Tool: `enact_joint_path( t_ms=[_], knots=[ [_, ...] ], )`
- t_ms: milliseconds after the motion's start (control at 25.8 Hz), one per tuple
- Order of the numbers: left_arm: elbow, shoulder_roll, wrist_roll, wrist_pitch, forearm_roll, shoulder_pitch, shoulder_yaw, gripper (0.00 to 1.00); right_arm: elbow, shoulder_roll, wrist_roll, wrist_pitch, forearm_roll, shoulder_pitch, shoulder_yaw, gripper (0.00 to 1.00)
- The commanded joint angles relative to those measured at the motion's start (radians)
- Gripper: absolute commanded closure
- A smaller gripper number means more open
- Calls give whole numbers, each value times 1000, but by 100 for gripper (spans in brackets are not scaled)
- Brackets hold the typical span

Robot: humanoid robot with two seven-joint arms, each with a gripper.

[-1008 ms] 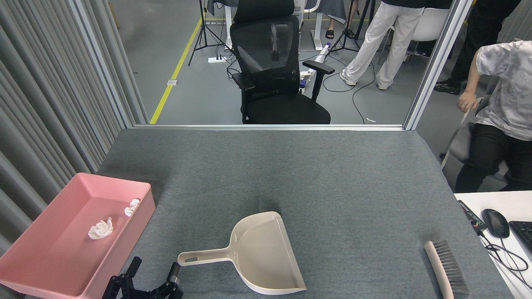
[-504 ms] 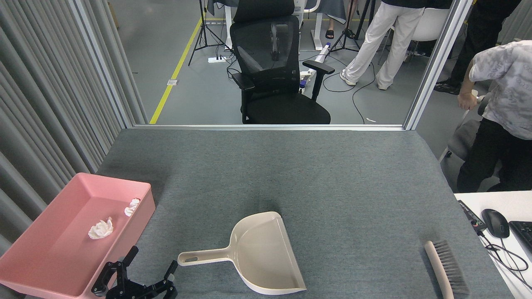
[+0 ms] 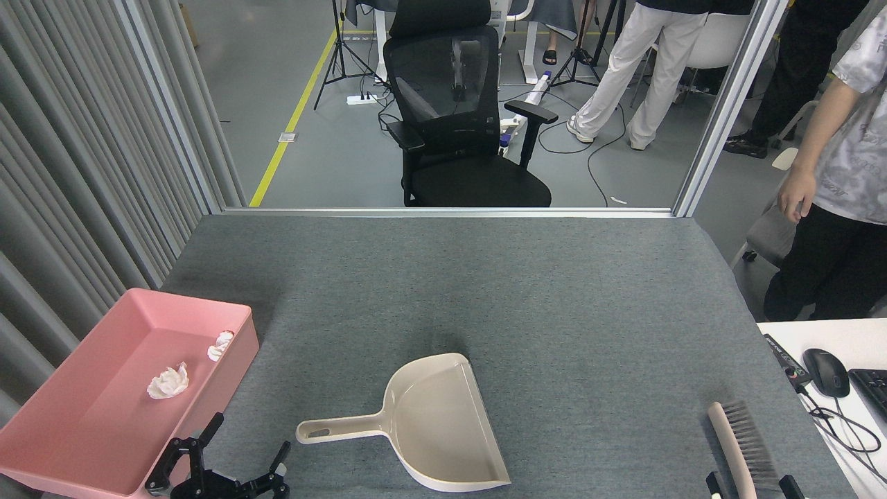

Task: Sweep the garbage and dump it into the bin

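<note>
Two crumpled white tissue-paper balls (image 3: 168, 382) are lying inside the shallow pink plastic tray (image 3: 41, 457), while the left gripper (image 3: 239, 454) is hanging spread wide beside the empty beige dustpan (image 3: 429, 423), and the right gripper (image 3: 752, 483) is straddling the brush (image 3: 745, 443), fingertips apart.

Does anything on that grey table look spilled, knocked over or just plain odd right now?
Nothing stands out. Both tissue balls lie inside the pink bin, none on the cloth. The empty dustpan lies flat, the brush rests near the right edge.
</note>
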Motion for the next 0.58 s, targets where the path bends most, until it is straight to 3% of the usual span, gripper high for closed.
enact_joint_path(
  t_ms=[0, 116, 194, 543],
  knots=[
    [3, -9, -39, 5, 21, 5, 50, 0, -2, 6, 16, -5, 1, -4, 1, 2],
    [-2, -11, -87, 5, 110, 6, 82, 0, -17, 6, 15, -7, 1, -3, 1, 11],
    [-3, -11, -93, 5, 142, 8, 93, 0, -20, 12, 22, -10, 0, -4, 0, 3],
    [0, -50, -99, 5, 180, 8, 97, 0, -23, 12, 18, -94, 3, -6, 1, 2]
  ],
)
